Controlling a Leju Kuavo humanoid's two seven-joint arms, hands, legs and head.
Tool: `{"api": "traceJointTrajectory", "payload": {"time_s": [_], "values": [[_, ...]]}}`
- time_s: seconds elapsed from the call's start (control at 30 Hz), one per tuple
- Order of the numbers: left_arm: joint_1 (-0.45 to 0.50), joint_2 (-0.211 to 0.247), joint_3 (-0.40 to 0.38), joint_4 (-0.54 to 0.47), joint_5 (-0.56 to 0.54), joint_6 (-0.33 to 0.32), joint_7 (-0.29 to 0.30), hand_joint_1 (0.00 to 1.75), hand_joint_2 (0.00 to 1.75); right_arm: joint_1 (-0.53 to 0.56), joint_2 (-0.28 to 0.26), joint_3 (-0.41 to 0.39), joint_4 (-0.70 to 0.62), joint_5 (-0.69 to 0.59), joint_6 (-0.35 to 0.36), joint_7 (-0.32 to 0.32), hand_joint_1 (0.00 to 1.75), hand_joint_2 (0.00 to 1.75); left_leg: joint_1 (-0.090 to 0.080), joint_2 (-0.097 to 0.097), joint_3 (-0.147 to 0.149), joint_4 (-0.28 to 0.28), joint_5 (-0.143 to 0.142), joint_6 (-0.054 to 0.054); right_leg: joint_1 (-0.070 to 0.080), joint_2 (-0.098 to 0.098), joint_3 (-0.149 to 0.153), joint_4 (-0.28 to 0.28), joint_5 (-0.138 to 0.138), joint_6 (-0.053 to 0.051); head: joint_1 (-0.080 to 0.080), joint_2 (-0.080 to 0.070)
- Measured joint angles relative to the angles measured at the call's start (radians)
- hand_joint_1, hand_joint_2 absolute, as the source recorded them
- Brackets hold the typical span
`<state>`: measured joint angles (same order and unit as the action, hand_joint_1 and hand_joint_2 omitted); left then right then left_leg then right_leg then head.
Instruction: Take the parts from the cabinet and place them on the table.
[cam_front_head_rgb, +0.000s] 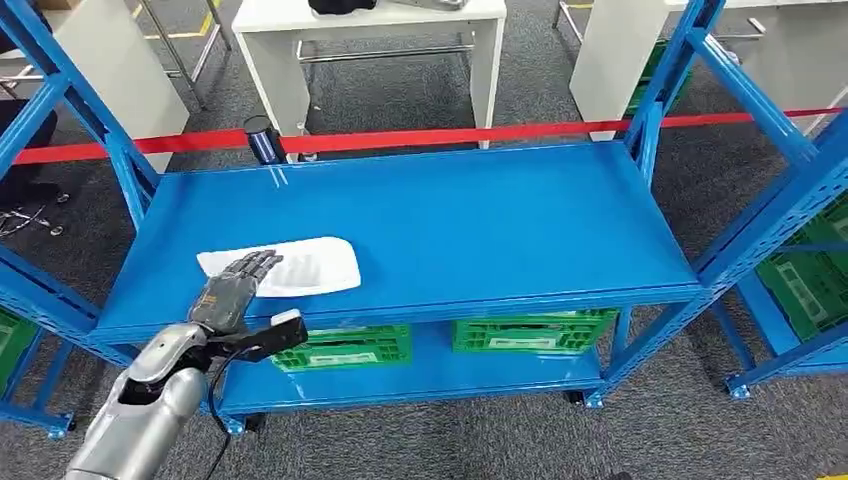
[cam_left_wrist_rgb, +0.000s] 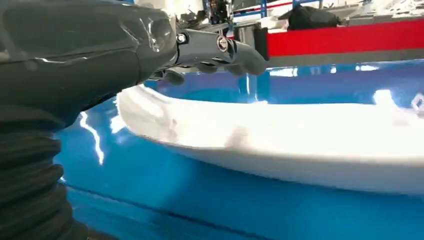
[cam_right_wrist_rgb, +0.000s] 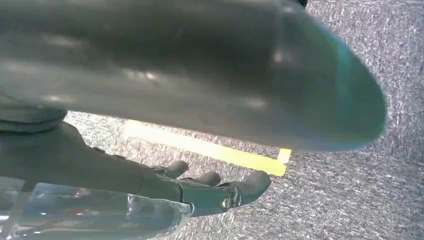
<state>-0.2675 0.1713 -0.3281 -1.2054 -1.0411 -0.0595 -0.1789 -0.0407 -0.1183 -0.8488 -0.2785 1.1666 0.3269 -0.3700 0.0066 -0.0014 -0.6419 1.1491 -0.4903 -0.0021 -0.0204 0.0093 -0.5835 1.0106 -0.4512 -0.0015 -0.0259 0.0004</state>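
A flat white part (cam_front_head_rgb: 305, 265) lies on the left front of the blue cabinet's top shelf (cam_front_head_rgb: 480, 225). My left hand (cam_front_head_rgb: 232, 288) reaches in from the front edge, its fingers stretched out over the part's left end. In the left wrist view those fingers (cam_left_wrist_rgb: 220, 50) stand just above the white part (cam_left_wrist_rgb: 300, 135), apart and gripping nothing; I cannot tell whether they touch it. My right hand (cam_right_wrist_rgb: 200, 192) hangs over grey carpet with loosely extended fingers and nothing in it.
Green crates (cam_front_head_rgb: 345, 346) (cam_front_head_rgb: 530, 330) sit on the lower shelf, and another (cam_front_head_rgb: 810, 280) is in the rack to the right. Blue uprights (cam_front_head_rgb: 660, 95) frame the shelf. Behind it run a red barrier tape (cam_front_head_rgb: 450, 136), a dark post (cam_front_head_rgb: 262, 138) and a white table (cam_front_head_rgb: 290, 60).
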Motion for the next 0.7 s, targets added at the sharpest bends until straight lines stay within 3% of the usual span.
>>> {"api": "traceJointTrajectory", "payload": {"time_s": [0.03, 0.07, 0.1, 0.17, 0.2, 0.23, 0.27, 0.37, 0.4, 0.43, 0.47, 0.53, 0.57, 0.63, 0.7], "values": [[-0.013, -0.002, -0.001, 0.004, -0.003, 0.0, 0.0, 0.0, 1.75, -0.003, 0.0, 0.002, 0.0, 0.0, 0.0, 0.002, 0.0, 0.0, -0.004, -0.001, 0.048, -0.092, 0.04, 0.011, 0.001, 0.001, 0.002, 0.0, 0.0, 0.0, 0.0, 0.0], [-0.027, -0.004, -0.003, 0.008, -0.006, 0.0, 0.0, 0.0, 1.75, -0.005, 0.002, 0.005, 0.0, 0.0, 0.0, 0.002, 0.0, 0.0, -0.008, -0.001, 0.072, -0.136, 0.027, 0.019, 0.0, 0.0, 0.001, -0.002, 0.001, 0.002, 0.002, 0.0], [-0.038, -0.007, -0.005, 0.018, -0.008, -0.001, 0.0, 0.0, 1.75, -0.009, 0.002, 0.006, 0.001, -0.001, 0.0, 0.002, 0.0, 0.0, -0.014, 0.0, 0.071, -0.145, 0.029, 0.019, 0.005, 0.0, -0.004, -0.001, 0.003, 0.006, 0.001, 0.0], [-0.054, -0.01, -0.009, 0.037, -0.012, -0.003, 0.0, 0.0, 1.75, -0.011, 0.004, 0.01, 0.002, -0.001, 0.001, 0.003, 0.0, 0.0, -0.018, 0.0, 0.068, -0.144, 0.029, 0.022, -0.001, -0.001, -0.006, -0.004, 0.008, 0.015, 0.001, 0.0], [-0.061, -0.01, -0.01, 0.043, -0.014, -0.003, 0.0, 0.0, 1.75, -0.011, 0.005, 0.012, 0.003, -0.001, 0.002, 0.003, 0.0, 0.0, -0.019, 0.0, 0.07, -0.152, 0.035, 0.029, 0.001, -0.001, -0.003, -0.011, 0.012, 0.021, 0.0, 0.0], [-0.067, -0.016, -0.012, 0.048, -0.016, -0.003, -0.002, 0.0, 1.75, -0.012, 0.005, 0.015, 0.003, -0.001, 0.003, 0.003, 0.0, 0.0, -0.006, 0.003, 0.087, -0.177, 0.05, 0.034, 0.003, -0.002, -0.01, -0.003, 0.007, 0.023, 0.002, 0.0], [-0.078, -0.019, -0.015, 0.055, -0.016, -0.004, -0.005, 0.0, 1.75, -0.013, 0.005, 0.017, 0.003, -0.002, 0.003, 0.003, 0.0, 0.0, -0.01, 0.003, 0.09, -0.184, 0.055, 0.039, 0.004, -0.004, -0.022, 0.022, -0.008, 0.022, 0.003, 0.0], [-0.094, -0.026, -0.024, 0.092, -0.021, -0.005, -0.013, 0.0, 1.75, -0.014, 0.001, 0.022, 0.004, -0.006, 0.003, 0.003, 0.0, 0.0, -0.015, 0.005, 0.083, -0.182, 0.058, 0.044, 0.003, -0.004, -0.128, 0.245, -0.1, 0.012, 0.005, 0.0], [-0.095, -0.028, -0.027, 0.104, -0.025, -0.005, -0.016, 0.0, 1.75, -0.013, 0.001, 0.022, 0.005, -0.005, 0.003, 0.003, 0.0, 0.0, -0.015, 0.005, 0.08, -0.18, 0.058, 0.044, 0.003, -0.004, -0.155, 0.3, -0.115, 0.016, 0.005, 0.0], [-0.097, -0.03, -0.03, 0.113, -0.027, -0.005, -0.017, 0.0, 1.75, -0.012, 0.002, 0.023, 0.006, -0.006, 0.003, 0.003, 0.0, 0.0, -0.016, 0.005, 0.079, -0.178, 0.058, 0.044, 0.002, -0.004, -0.158, 0.305, -0.111, 0.021, 0.005, 0.0], [-0.097, -0.03, -0.032, 0.12, -0.028, -0.005, -0.017, 0.0, 1.75, -0.012, 0.002, 0.023, 0.006, -0.006, 0.003, 0.004, 0.0, 0.0, -0.016, 0.005, 0.079, -0.176, 0.057, 0.043, 0.002, -0.004, -0.137, 0.263, -0.092, 0.031, 0.005, 0.0], [-0.106, -0.033, -0.035, 0.131, -0.029, -0.005, -0.018, 0.0, 1.75, -0.013, -0.001, 0.023, 0.006, -0.007, 0.003, 0.004, 0.0, 0.0, -0.014, 0.004, 0.077, -0.166, 0.052, 0.039, -0.002, -0.006, -0.056, 0.102, -0.027, 0.051, 0.005, 0.0], [-0.115, -0.035, -0.039, 0.14, -0.029, -0.003, -0.02, 0.0, 1.75, -0.015, -0.003, 0.024, 0.006, -0.007, 0.002, 0.004, 0.0, 0.0, -0.015, 0.003, 0.074, -0.155, 0.046, 0.032, -0.005, -0.011, -0.008, -0.002, -0.005, 0.051, 0.006, 0.0], [-0.125, -0.035, -0.039, 0.155, -0.029, -0.002, -0.025, 0.0, 1.75, -0.016, -0.003, 0.024, 0.008, -0.009, 0.003, 0.006, 0.0, 0.0, -0.022, 0.0, 0.063, -0.146, 0.041, 0.024, 0.002, -0.005, -0.006, 0.004, -0.003, 0.024, 0.003, 0.0], [-0.13, -0.037, -0.042, 0.167, -0.029, 0.0, -0.027, 0.0, 1.75, -0.015, -0.003, 0.024, 0.01, -0.01, 0.004, 0.008, 0.0, 0.0, -0.019, 0.001, 0.064, -0.148, 0.044, 0.019, 0.007, -0.005, -0.008, 0.004, -0.003, 0.016, 0.004, 0.0]]}}
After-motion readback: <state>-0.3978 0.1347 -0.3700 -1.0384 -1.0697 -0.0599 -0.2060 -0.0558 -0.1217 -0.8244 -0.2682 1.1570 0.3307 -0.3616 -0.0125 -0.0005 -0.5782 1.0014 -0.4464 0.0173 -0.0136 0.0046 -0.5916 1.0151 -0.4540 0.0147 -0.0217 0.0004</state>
